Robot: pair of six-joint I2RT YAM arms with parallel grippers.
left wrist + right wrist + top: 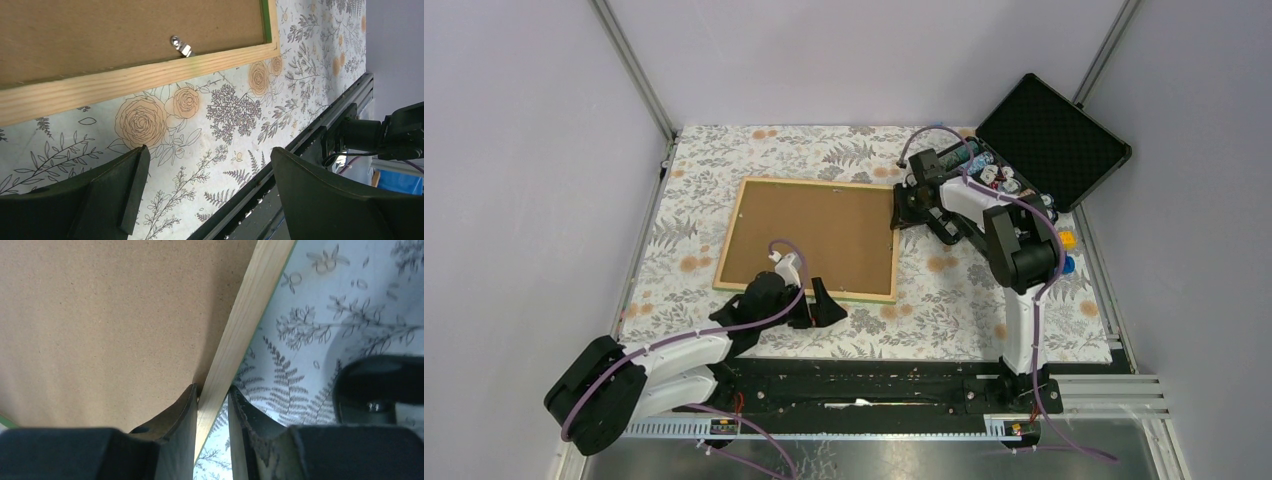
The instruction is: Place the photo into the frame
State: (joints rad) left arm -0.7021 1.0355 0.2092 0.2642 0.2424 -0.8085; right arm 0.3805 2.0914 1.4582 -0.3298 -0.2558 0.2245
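Observation:
The frame (809, 183) lies face down on the floral cloth, its light wood rim around the brown backing panel (814, 235). The photo is not in view. My right gripper (902, 210) is at the frame's right side; in the right wrist view it (212, 390) is shut on the wood rail (250, 305), one finger on the panel side and one on the outer side. My left gripper (816, 305) is open and empty just in front of the frame's near rail (125, 80); it (209, 152) hovers over the cloth. A metal clip (181, 46) sits on the backing.
A black hinged case (1049, 140) stands open at the back right with chips (994, 175) in it, close behind the right arm. Small yellow (1067, 240) and blue (1069, 265) items lie at the right edge. A black rail (874, 385) runs along the near edge.

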